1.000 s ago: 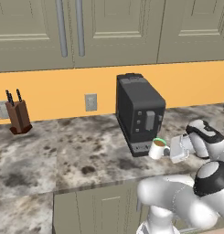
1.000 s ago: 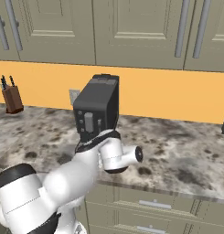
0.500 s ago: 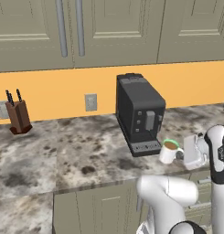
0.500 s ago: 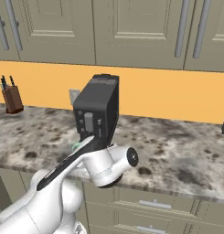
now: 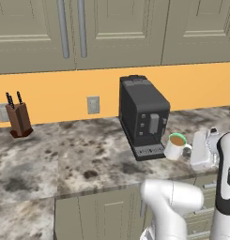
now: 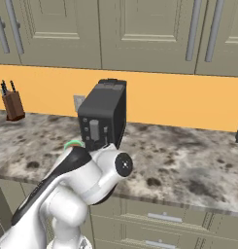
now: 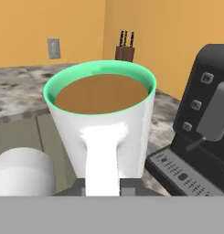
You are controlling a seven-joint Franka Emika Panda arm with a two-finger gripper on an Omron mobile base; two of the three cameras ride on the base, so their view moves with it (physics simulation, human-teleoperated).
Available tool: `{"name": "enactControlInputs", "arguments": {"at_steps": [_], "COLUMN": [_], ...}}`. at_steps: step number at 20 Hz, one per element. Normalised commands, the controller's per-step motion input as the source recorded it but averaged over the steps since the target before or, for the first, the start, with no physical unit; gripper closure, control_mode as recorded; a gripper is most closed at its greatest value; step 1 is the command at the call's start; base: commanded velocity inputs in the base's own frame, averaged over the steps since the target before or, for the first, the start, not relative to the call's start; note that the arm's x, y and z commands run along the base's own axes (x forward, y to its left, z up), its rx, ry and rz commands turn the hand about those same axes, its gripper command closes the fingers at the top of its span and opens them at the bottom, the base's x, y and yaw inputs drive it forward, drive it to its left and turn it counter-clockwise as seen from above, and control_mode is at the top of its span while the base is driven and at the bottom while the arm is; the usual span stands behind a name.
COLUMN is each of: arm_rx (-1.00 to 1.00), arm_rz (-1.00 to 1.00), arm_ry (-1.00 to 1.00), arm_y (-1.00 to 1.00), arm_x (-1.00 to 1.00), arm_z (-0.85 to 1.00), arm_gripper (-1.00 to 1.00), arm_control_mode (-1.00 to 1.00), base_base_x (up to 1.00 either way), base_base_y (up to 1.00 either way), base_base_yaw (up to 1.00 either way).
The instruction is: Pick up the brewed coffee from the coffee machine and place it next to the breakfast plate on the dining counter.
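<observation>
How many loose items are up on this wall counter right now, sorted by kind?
Coffee machine: 1
Mug of brewed coffee, held in the tool beside the machine's drip tray: 1
Knife block: 1
Total: 3

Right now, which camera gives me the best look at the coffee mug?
The hand view: the coffee mug sits close up, with its green rim, brown liquid and handle all clear. The left base view shows it small, beside the coffee machine, handle toward the pincer. In the right base view just a sliver of green rim peeks over the arm.
</observation>
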Motion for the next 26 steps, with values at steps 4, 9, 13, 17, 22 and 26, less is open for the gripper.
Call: {"name": "enactControlInputs", "arguments": {"at_steps": [4,9,13,17,22,26], "arm_rx": [0.0,0.0,0.0,0.0,0.0,0.0], "arm_rz": [0.0,0.0,0.0,0.0,0.0,0.0], "arm_ry": [0.01,0.0,0.0,0.0,0.0,0.0], "arm_y": [0.0,0.0,0.0,0.0,0.0,0.0], "arm_x": [0.02,0.0,0.0,0.0,0.0,0.0], "arm_z": [0.0,0.0,0.0,0.0,0.0,0.0], "arm_gripper": [1.0,1.0,1.0,1.0,1.0,1.0], "arm_control_mode": [1.0,1.0,1.0,1.0,1.0,1.0], "base_base_x": [-0.35,-0.87,-0.06,0.0,0.0,0.0], "base_base_y": [-0.06,-0.43,-0.06,0.0,0.0,0.0], "base_base_yaw": [-0.09,-0.51,-0.89,-0.95,-0.95,-0.94]}}
